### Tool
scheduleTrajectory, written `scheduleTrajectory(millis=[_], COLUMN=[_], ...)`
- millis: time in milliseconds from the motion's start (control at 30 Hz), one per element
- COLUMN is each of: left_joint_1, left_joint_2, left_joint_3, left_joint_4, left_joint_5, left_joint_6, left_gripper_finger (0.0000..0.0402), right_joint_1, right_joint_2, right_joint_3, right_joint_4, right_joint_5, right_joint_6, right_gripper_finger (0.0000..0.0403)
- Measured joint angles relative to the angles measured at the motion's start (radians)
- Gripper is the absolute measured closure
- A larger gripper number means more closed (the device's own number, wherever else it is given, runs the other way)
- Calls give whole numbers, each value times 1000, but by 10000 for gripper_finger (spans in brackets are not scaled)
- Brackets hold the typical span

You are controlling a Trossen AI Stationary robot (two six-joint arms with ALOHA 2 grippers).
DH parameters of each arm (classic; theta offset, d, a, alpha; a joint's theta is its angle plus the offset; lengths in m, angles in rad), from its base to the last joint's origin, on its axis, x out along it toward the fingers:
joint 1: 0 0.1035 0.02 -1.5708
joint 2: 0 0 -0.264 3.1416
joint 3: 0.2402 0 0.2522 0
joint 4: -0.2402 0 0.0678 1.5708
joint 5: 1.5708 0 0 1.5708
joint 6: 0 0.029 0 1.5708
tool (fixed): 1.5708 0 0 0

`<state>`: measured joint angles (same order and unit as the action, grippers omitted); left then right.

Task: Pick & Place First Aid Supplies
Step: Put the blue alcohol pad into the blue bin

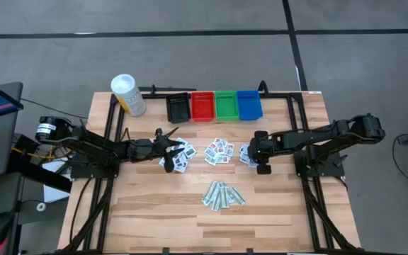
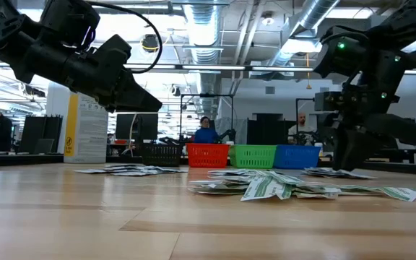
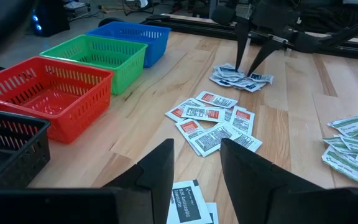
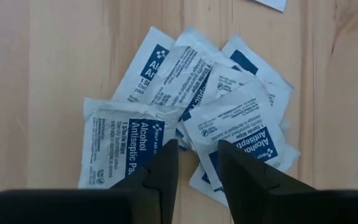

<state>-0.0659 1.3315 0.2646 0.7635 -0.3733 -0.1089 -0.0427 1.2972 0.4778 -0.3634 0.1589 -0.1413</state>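
Note:
The first aid supplies lie in four loose heaps on the wooden table. White packets with blue print (image 4: 166, 93) lie under my right gripper (image 4: 197, 163), which points steeply down, open, its fingertips (image 3: 238, 66) right at the heap. White packets with dark print (image 3: 188, 200) lie below my left gripper (image 3: 196, 171), which hangs open above them with nothing between its fingers. Red-print packets (image 1: 219, 151) lie between the two heaps. Pale-green strips (image 1: 222, 195) lie nearer the front edge. My right gripper stands over the blue-print heap from above, one finger (image 3: 253, 62) on either side of the top packets. Whether the tips touch the paper I cannot tell. Nothing is lifted.
Four small bins stand in a row at the far edge: black (image 1: 178, 108), red (image 1: 202, 106), green (image 1: 226, 105), blue (image 1: 248, 104). A white canister with a yellow label (image 1: 128, 95) stands at the far left. People sit in the room behind the table.

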Motion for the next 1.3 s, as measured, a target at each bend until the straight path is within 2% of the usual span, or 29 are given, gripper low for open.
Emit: scheduleTrajectory(millis=[367, 633, 1033, 1300], left_joint_1=[0, 0, 0, 0], left_joint_2=[0, 0, 0, 0], left_joint_3=[0, 0, 0, 0], left_joint_4=[0, 0, 0, 0], left_joint_5=[0, 0, 0, 0], left_joint_6=[0, 0, 0, 0], left_gripper_finger=[268, 269, 268, 269], right_joint_1=[0, 4, 46, 83], right_joint_2=[0, -3, -3, -3], right_joint_3=[0, 2, 85, 133], right_joint_4=[-2, -7, -76, -131], right_joint_5=[0, 27, 29, 84], right_joint_6=[-16, -16, -16, -16], right_gripper_finger=[397, 401, 402, 402])
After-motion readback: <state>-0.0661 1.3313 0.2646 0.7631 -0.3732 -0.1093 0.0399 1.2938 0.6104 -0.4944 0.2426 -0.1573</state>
